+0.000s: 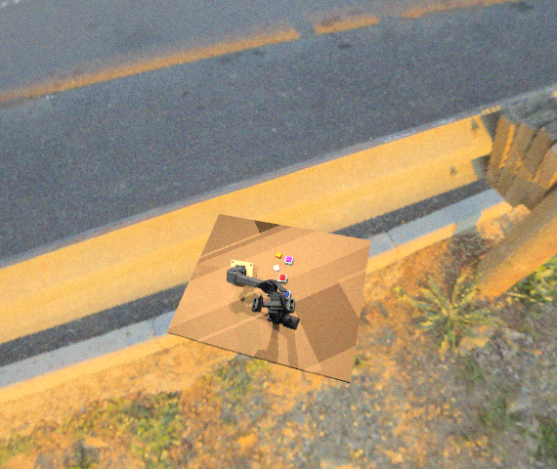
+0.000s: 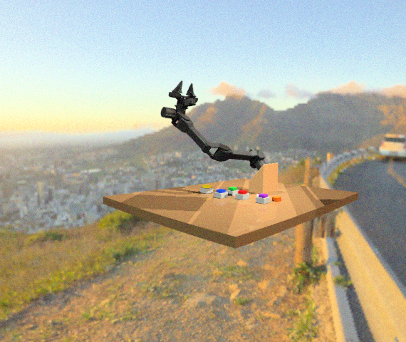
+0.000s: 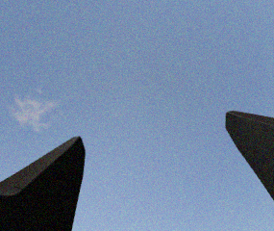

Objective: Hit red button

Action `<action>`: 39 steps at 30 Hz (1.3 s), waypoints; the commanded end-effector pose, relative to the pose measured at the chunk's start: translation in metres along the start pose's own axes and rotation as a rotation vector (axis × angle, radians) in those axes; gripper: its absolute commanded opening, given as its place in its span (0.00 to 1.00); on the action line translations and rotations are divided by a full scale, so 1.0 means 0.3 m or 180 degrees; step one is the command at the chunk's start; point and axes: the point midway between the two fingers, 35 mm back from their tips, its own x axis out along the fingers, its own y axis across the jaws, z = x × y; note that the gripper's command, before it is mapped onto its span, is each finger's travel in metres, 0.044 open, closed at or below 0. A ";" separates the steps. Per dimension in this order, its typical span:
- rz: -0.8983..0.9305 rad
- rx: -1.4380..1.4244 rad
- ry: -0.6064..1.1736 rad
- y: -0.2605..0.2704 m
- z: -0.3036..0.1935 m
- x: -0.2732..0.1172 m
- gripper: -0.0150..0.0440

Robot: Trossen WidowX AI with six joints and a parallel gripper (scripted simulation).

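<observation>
The red button [image 1: 282, 277] [image 2: 242, 192], a red cap on a white base, stands on the wooden table [image 1: 329, 252] [image 2: 232, 224] with its cap raised. My gripper [image 2: 186, 83] [image 3: 156, 132] is open and empty, its fingers pointing up at the sky. It is high above the table and far from the red button. In the wrist view only the two dark fingers and sky show; no button is in that view.
A blue button [image 1: 288, 293] [image 2: 221, 192] and a purple button [image 1: 288, 260] [image 2: 263, 196] flank the red one. Green [image 2: 232, 189] and yellow [image 2: 206, 187] buttons stand nearby. An orange block [image 1: 278, 255] [image 2: 276, 199], a small white object [image 1: 276, 268] and an upright beige panel [image 2: 271, 178] are also there.
</observation>
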 end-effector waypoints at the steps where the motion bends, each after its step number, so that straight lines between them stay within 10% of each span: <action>1: -0.0016 -0.0045 0.0019 -0.012 -0.009 0.001 0.93; 13: -0.0117 -0.2448 -0.0248 -0.586 -0.208 0.034 0.93; 23: -0.0323 -0.4668 -0.1434 -0.974 0.054 0.243 0.93; 39: -0.1699 -0.6388 -0.4561 -0.736 0.853 0.379 0.93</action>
